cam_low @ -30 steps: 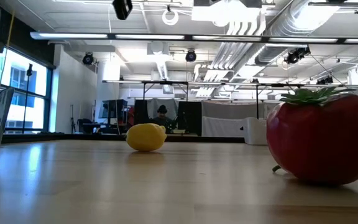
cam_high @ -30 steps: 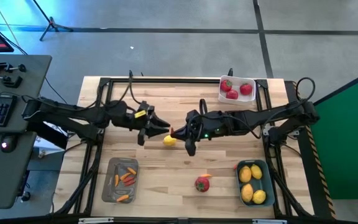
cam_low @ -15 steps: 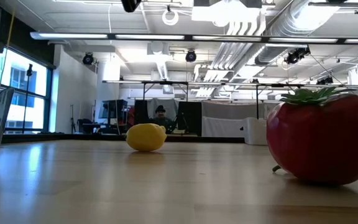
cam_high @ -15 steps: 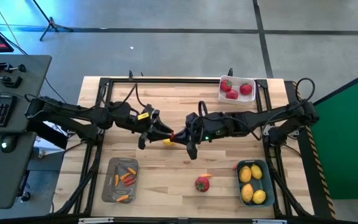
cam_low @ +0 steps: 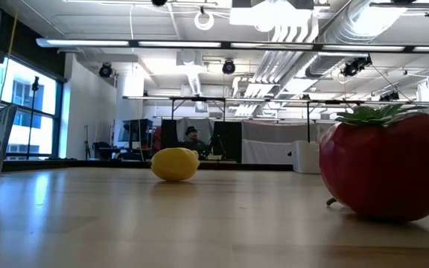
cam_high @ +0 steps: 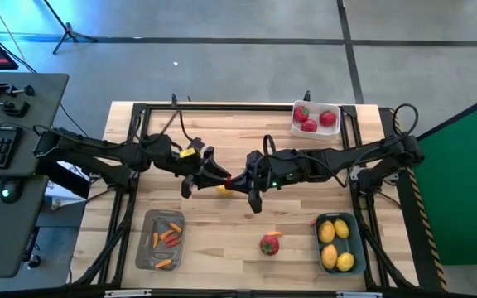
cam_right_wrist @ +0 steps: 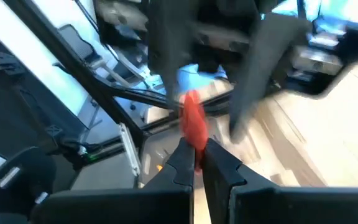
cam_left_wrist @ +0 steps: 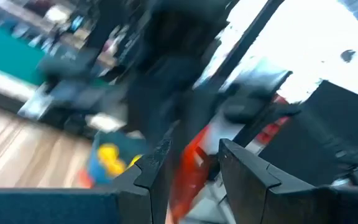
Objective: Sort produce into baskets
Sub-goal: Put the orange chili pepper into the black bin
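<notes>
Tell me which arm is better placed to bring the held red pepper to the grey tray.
Probably left. The grey tray lies on that side, and the left arm's jaws stand open around the pepper that the right arm's jaws hold mid-table.

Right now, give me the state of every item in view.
Thin red pepper: pinched in right claw, off the table.
Left claw: open around that pepper.
Yellow oval lemon: loose on table.
Round red fruit: loose, upright.
White tray: three red fruits.
Blue-teal tray: holds lemons.
Grey tray: holds peppers.
</notes>
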